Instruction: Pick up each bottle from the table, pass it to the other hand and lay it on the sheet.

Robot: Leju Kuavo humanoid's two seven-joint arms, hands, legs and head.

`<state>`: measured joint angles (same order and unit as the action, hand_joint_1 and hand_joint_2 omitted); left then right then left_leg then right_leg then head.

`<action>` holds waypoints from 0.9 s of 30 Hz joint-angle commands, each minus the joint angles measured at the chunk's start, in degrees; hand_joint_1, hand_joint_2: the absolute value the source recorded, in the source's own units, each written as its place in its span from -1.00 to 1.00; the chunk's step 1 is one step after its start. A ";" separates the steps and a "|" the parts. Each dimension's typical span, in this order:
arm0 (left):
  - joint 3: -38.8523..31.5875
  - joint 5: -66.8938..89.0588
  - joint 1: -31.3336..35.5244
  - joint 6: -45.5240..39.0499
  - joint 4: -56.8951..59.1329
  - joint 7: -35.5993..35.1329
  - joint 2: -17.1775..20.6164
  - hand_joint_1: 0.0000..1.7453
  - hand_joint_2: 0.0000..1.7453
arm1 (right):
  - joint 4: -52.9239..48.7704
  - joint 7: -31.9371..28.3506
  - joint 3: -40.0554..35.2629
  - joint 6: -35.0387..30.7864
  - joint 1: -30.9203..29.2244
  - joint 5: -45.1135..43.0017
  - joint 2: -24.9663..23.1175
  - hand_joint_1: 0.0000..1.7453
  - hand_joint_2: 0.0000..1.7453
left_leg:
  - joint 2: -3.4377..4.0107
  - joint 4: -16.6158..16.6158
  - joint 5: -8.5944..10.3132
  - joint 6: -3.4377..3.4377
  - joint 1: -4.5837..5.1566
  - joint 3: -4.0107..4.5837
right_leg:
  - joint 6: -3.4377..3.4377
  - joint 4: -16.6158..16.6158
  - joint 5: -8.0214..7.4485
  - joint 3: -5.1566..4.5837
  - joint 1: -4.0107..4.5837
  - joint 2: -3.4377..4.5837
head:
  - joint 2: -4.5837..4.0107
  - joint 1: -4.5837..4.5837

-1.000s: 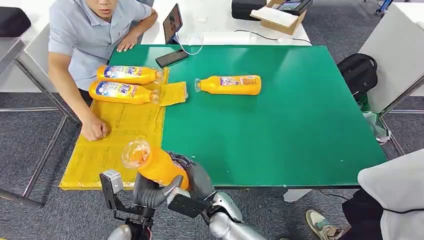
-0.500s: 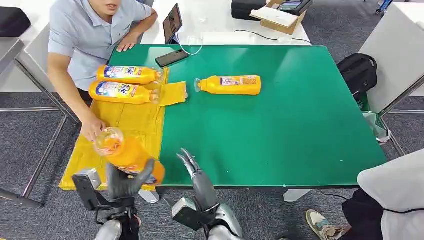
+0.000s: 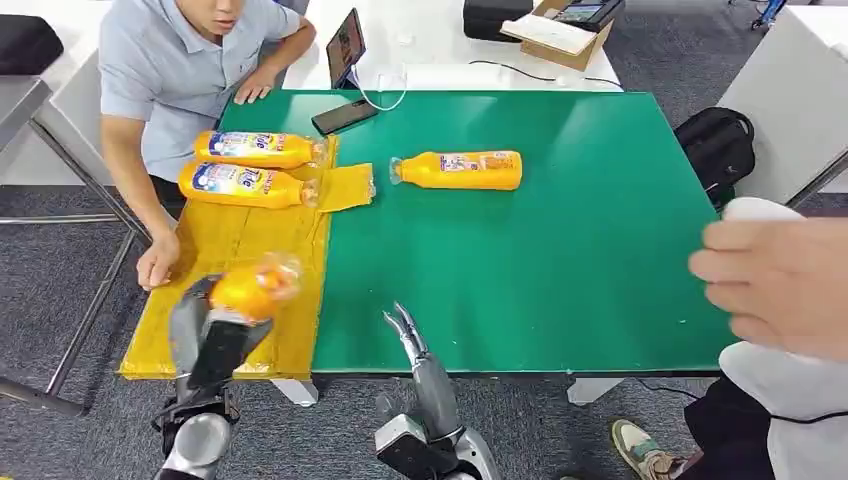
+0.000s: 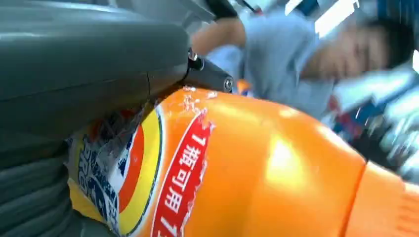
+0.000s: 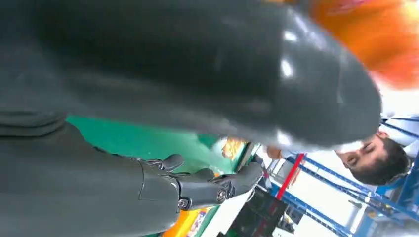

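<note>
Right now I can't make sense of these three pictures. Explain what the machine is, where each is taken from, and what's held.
It is a humanoid robot with two silver arms. The wide picture looks down from its head; the two close ones come from cameras at its wrists. Its left hand holds an orange bottle above the yellow sheet; the left wrist view shows that bottle up close. Its right hand holds nothing. Two bottles lie on the sheet, one more on the green table. A person sits beside it.
</note>
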<state>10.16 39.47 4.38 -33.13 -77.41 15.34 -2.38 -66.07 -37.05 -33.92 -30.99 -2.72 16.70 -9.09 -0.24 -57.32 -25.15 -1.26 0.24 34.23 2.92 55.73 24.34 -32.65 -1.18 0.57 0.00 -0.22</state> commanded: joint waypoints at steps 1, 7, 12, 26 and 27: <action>5.66 14.27 15.98 10.64 29.10 -8.79 6.89 1.00 1.00 | 0.84 -0.38 0.75 4.67 -0.79 -0.96 0.00 -1.00 -1.00 | -0.17 0.08 0.05 0.10 -0.06 -0.15 | -0.13 -0.05 0.05 0.24 0.07 -0.24 | 0.00 0.02; 5.96 14.97 16.47 11.00 29.88 -8.93 6.64 1.00 1.00 | 0.96 -0.36 0.69 4.87 -0.75 -0.99 -0.04 -1.00 -1.00 | -0.05 0.06 0.02 0.11 -0.06 -0.26 | -0.11 -0.03 0.03 0.32 0.06 -0.10 | 0.00 0.02; 9.42 19.37 24.36 19.26 41.45 -12.45 6.26 0.44 1.00 | 3.93 -0.45 0.12 7.25 -1.65 -1.45 -0.66 -1.00 -1.00 | -0.02 0.07 0.03 0.14 -0.08 -0.38 | -0.15 -0.04 -0.01 0.43 0.09 -0.07 | 0.00 0.00; 10.17 2.93 21.66 27.88 32.12 -3.96 4.74 -1.00 1.00 | 8.43 -1.52 1.05 7.49 -2.58 -2.36 -1.52 -1.00 -1.00 | -0.06 0.14 0.12 0.22 -0.03 -0.76 | -0.28 -0.01 -0.06 0.77 0.05 -0.21 | 0.00 -0.02; 10.33 2.62 21.31 26.95 31.12 -3.76 4.54 -1.00 1.00 | 8.39 -1.48 1.08 7.48 -2.56 -2.28 -1.50 -1.00 -1.00 | -0.10 0.14 0.10 0.25 -0.12 -0.73 | -0.33 -0.09 -0.07 0.81 0.14 -0.25 | 0.00 -0.02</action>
<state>16.79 42.75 28.70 -2.84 -43.13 11.98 2.34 -63.45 -38.08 -33.40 -23.26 -3.71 14.60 -10.03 -0.42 -57.28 -25.00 -1.09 0.22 33.60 2.71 55.83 24.27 -31.98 -1.15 0.35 0.00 -0.24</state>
